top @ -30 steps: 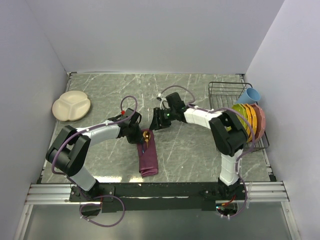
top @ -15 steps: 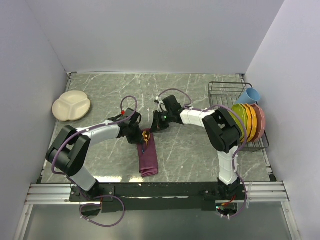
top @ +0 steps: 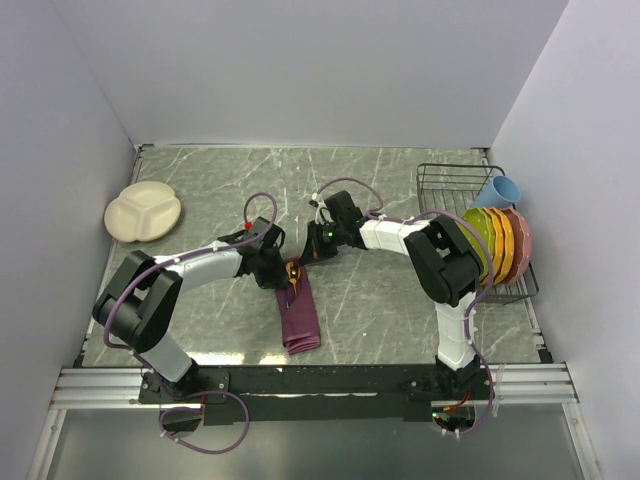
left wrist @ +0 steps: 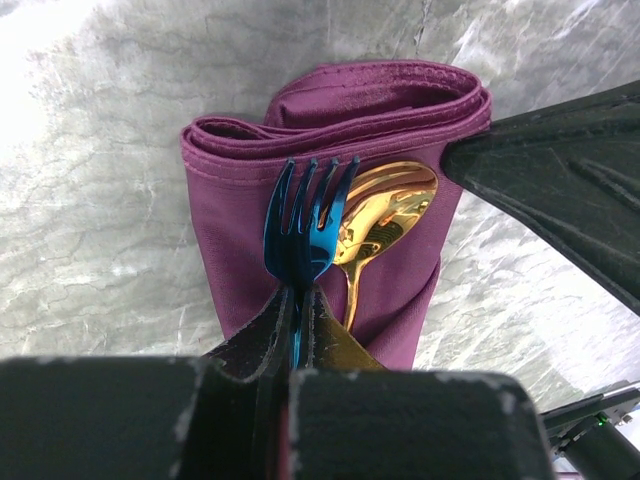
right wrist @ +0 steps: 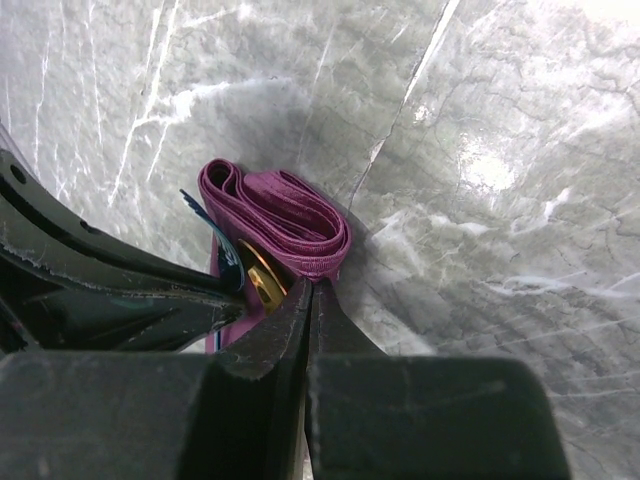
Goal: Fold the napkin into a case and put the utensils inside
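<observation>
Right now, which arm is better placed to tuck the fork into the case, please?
Left: the left gripper holds the fork on the case; the right gripper is shut at its edge.

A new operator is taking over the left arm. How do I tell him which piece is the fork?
Near the front middle of the marble table lies a folded maroon napkin. On its far end two pieces lie side by side. The fork is the blue one with tines, pinched in the left gripper; the spoon beside it is gold with a round bowl.
</observation>
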Motion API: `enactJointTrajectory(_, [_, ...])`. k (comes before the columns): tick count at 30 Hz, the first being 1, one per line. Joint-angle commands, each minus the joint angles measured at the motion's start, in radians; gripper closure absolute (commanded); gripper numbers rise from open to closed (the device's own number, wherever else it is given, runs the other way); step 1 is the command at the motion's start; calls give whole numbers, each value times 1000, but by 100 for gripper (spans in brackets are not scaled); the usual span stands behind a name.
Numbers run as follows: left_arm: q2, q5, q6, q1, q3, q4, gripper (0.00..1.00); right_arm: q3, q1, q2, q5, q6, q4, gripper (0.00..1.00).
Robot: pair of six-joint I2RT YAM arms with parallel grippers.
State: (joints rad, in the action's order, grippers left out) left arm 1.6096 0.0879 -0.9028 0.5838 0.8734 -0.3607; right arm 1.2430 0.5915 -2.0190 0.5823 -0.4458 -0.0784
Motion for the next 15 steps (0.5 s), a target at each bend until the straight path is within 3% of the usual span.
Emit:
enactJointTrajectory(1, [1,41,-5,19,-10,-43,97,6,7,12,-61,-19,72,100])
enactJointTrajectory(15, [-19,39,-16,21,-13,-76,85,1,5,22,-67,-30,77,100])
